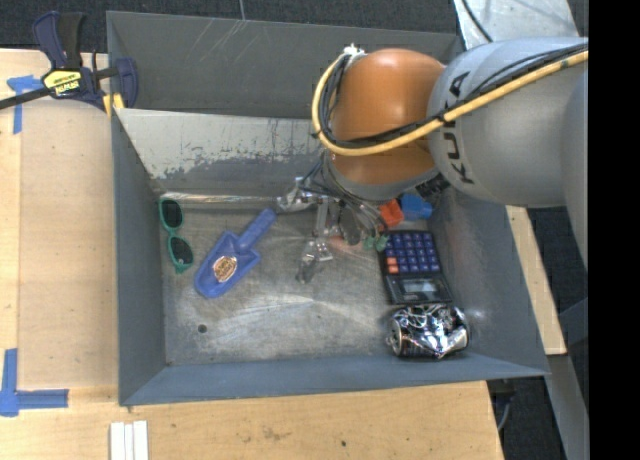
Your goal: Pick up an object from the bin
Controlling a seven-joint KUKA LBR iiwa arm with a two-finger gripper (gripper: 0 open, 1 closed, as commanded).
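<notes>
Plastic is my guess for the blue scoop (pixel 228 263), the thing lying nearest my claw (pixel 318 253). Its handle points toward me from 9 o'clock, and its broad end, with a gold emblem on it, is farther out toward 8. I hang over bare floor near the middle of the bin (pixel 135 278), touching nothing that I can make out. I cannot tell whether my claw is released or clenched.

The scoop looks light, stiff and rather smooth, so it should lift easily but may slip or swing. I would take it across the narrow handle, close to where it widens, so the heavier end does not tip down.

At 3 o'clock, just beside me, lies a dark calculator (pixel 412 266), flat and hard to get under. A crushed can (pixel 428 331) sits at 4 o'clock by the near wall, and green sunglasses (pixel 175 238) lie past the scoop, close to the 9 o'clock wall. The floor around the handle is open, and the walls are well apart from it, so there is room to come down.
</notes>
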